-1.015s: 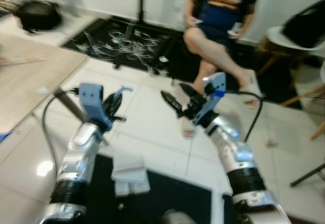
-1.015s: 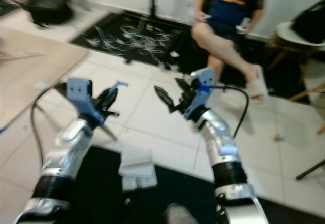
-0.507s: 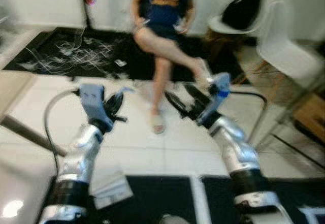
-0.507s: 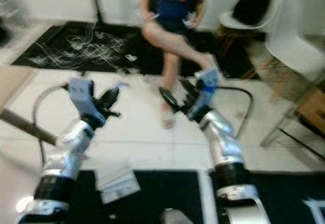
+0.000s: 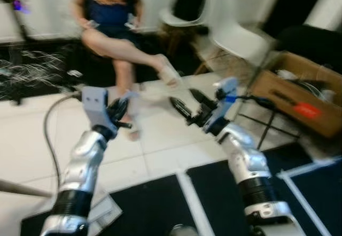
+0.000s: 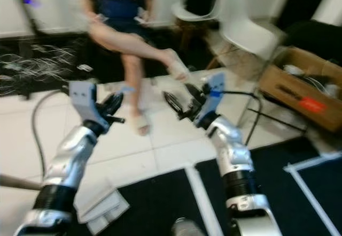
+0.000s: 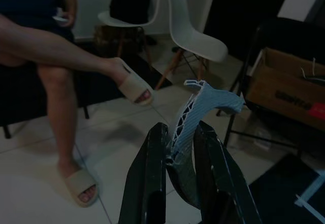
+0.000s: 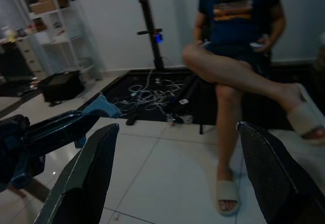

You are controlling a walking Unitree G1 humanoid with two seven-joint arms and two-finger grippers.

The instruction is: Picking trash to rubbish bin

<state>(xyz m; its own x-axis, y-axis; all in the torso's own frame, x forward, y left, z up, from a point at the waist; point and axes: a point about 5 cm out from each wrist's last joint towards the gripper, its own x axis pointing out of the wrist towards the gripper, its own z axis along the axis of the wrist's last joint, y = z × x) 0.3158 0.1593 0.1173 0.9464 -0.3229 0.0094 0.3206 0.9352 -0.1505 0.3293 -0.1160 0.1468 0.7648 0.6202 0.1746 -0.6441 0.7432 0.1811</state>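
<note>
We are pinching a blue scrap [image 7: 203, 107] in our left gripper [image 7: 185, 148]; our right gripper [image 8: 177, 168] is hanging released, facing a seated person [image 5: 115, 27].

The head camera swings to the robot's right, so the whole scene slides toward 9 o'clock. The seated person in the dark blue shirt [image 5: 109, 11] drifts from 1 o'clock to 11 o'clock. The black mat strewn with white cables [image 5: 32, 67] slips to the 9 o'clock edge. A white moulded chair [image 5: 235, 32] and an open brown cardboard box [image 5: 299, 91] come into sight at 2 o'clock.
</note>
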